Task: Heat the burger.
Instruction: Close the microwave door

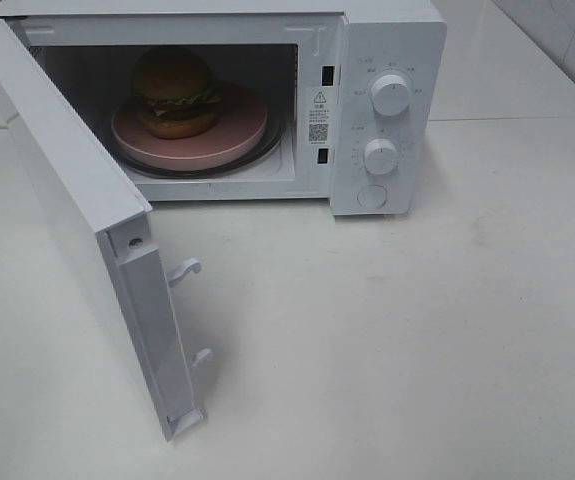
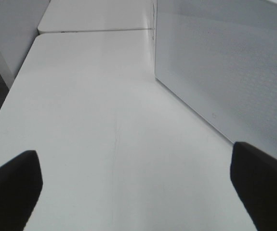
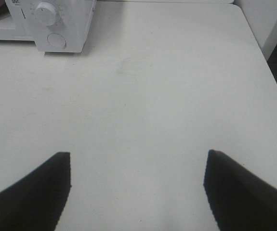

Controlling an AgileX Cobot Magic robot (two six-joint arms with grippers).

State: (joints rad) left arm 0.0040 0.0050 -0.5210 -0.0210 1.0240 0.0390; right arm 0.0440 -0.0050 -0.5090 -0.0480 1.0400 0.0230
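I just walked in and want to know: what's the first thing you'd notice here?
The burger jumps out first, sitting on a pink plate inside the white microwave. Next comes its door, swung wide open on the left of the high view, and two round knobs on the right panel.

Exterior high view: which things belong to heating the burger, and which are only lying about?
For the job: burger, pink plate under it, microwave, its open door, upper knob, lower knob.
Not for the job: only the white table, which carries the microwave.
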